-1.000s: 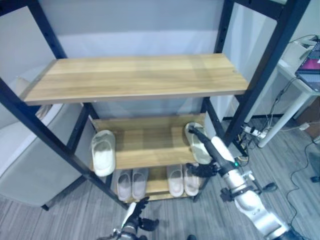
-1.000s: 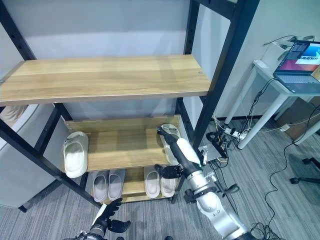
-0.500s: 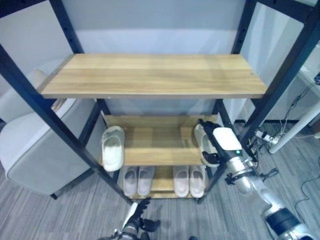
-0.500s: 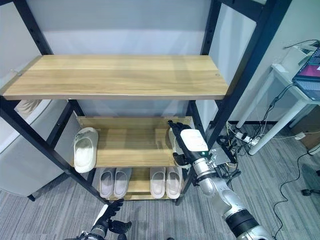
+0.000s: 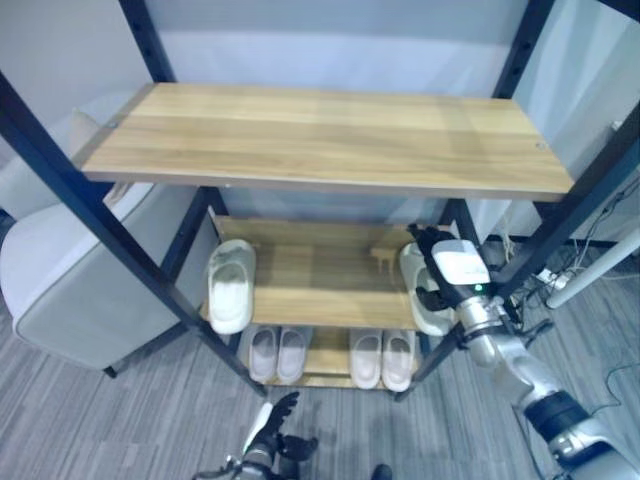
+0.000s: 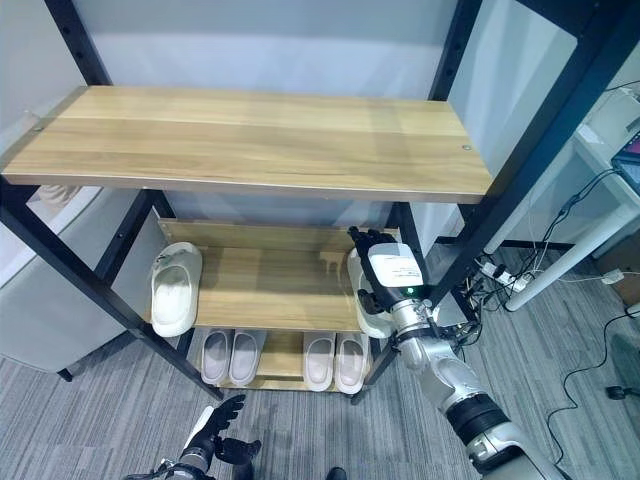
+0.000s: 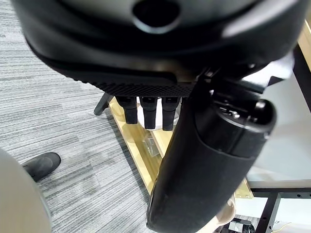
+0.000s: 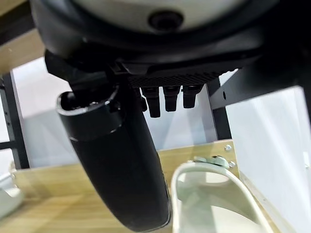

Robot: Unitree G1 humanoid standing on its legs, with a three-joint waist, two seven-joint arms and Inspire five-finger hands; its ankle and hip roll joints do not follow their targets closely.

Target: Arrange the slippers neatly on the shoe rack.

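a black-framed shoe rack with wooden shelves stands on grey carpet. its top shelf carries nothing. on the middle shelf a white slipper lies at the left end, its toe hanging over the front edge. a second white slipper lies at the right end of the same shelf, just inside the right front post.

the right hand reaches in over that right-end slipper, fingers extended and relaxed above it, thumb standing apart; in the right wrist view the slipper's rim shows just past the thumb, and no finger is wrapped around it. whether the fingertips touch the slipper cannot be told.

on the bottom shelf two pairs stand side by side, toes forward: a greyish pair left of centre and a white pair right of centre.

the left hand hangs low over the carpet in front of the rack, fingers spread and holding nothing.

a pale grey armchair sits beside the rack's left side.

compared with a second ago, the right hand has moved from the shelf's front edge, below the slipper, to over the slipper itself. the camera has also shifted, so the rack sits differently in view. the slippers lie where they were.
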